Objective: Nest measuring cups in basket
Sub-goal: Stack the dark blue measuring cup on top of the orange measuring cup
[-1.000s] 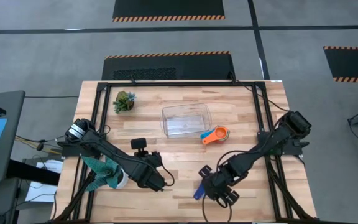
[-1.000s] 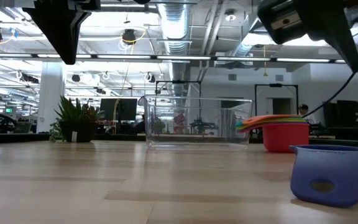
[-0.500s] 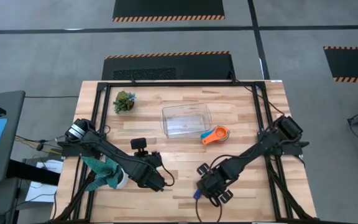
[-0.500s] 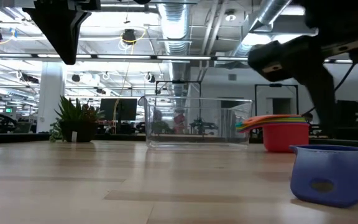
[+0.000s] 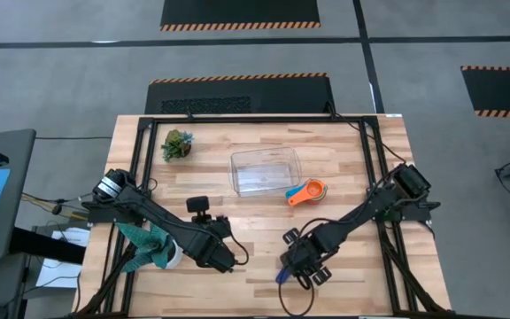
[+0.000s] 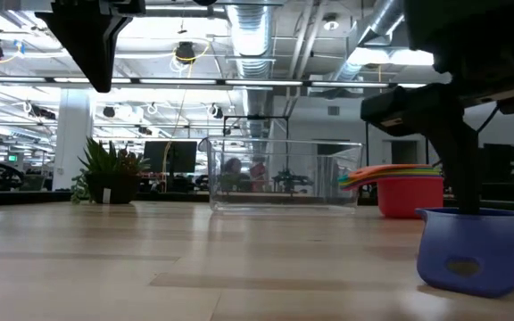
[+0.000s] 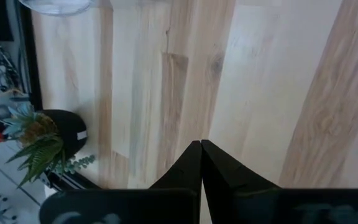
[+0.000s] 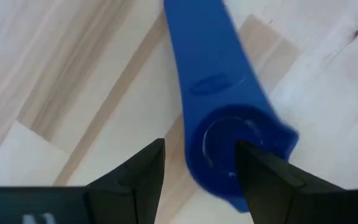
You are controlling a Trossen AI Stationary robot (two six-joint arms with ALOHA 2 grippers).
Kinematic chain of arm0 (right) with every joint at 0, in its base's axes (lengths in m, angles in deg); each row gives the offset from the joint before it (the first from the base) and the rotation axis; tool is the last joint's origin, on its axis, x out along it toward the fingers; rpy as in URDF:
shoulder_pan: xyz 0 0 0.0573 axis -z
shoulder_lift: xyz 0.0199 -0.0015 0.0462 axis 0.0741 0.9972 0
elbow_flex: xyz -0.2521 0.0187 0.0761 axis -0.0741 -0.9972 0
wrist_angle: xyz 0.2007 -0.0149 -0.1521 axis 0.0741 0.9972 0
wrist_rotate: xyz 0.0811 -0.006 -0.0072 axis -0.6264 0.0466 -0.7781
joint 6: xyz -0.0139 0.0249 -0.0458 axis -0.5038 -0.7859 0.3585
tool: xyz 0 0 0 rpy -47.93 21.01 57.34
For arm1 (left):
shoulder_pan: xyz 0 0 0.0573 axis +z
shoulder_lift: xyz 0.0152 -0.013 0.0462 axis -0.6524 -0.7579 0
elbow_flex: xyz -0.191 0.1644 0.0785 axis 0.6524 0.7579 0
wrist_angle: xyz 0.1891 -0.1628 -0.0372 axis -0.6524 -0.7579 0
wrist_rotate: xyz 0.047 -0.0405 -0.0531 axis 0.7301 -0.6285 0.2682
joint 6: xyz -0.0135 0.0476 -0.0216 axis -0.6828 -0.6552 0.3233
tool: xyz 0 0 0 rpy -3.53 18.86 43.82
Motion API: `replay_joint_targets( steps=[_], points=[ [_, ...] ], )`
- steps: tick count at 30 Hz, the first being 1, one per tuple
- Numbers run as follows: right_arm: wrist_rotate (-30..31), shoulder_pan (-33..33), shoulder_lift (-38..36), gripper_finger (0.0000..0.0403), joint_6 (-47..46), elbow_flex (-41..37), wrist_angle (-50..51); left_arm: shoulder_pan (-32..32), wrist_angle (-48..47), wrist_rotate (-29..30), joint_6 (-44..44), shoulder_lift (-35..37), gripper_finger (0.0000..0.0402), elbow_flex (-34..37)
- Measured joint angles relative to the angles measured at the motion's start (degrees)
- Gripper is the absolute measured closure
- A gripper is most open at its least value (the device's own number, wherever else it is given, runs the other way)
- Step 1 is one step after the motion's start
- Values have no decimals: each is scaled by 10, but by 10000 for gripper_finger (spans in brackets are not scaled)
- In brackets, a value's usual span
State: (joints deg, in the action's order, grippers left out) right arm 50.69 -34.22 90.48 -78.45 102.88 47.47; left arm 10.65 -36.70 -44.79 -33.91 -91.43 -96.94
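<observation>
From above, the right gripper [image 5: 297,266] hangs over the dark blue cup [image 5: 282,276], which lies near the table's front edge, well apart from the clear basket [image 5: 265,171]; the stacked cups [image 5: 306,191] sit just beside that basket. At table level, the right arm stands over the blue cup, away from the basket (a plant [image 6: 107,172] shows on the basket's other side). In the wrist views, the right fingers [image 8: 143,168] stand apart, straddling the cup's side wall without clamping it, and the left gripper [image 7: 201,144] is clenched on nothing above bare wood.

Right gripper [image 8: 197,168] low, fingers spread — left gripper [image 7: 201,155] closed, parked.
</observation>
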Motion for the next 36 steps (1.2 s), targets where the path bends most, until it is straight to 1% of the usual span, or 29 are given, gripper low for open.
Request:
replay_joint_targets(
  steps=[4,6,10,14,16,18,22,23,24,26,28,30,32,36],
  points=[
    [3,1,3,192,0,0,-12,0,0,14,0,0,401,0],
    [1,0,19,198,-1,0,-20,0,0,14,0,0,401,0],
    [6,-9,41,214,-6,5,-21,0,1,14,1,0,401,0],
    [20,-10,43,239,-28,11,-21,0,4,14,2,0,401,0],
    [36,-6,39,259,-50,11,-16,0,4,14,2,0,401,0],
    [46,-1,37,289,-72,11,-14,0,5,15,2,0,401,0],
    [57,11,33,375,-119,13,5,1,17,18,2,0,401,0],
    [55,14,33,385,-127,16,15,1,20,19,2,0,401,0],
    [58,14,33,386,-130,23,34,1,20,20,2,0,401,0],
    [72,11,24,389,-133,39,104,1,25,21,2,0,401,0],
    [100,6,6,393,-133,62,174,1,28,22,2,0,401,0],
    [119,7,-28,393,-139,82,226,1,30,22,2,0,401,0],
    [148,9,-64,394,-159,87,286,1,29,23,7,0,401,0],
    [223,14,-135,394,-190,85,389,1,30,23,11,0,401,0]
  ],
)
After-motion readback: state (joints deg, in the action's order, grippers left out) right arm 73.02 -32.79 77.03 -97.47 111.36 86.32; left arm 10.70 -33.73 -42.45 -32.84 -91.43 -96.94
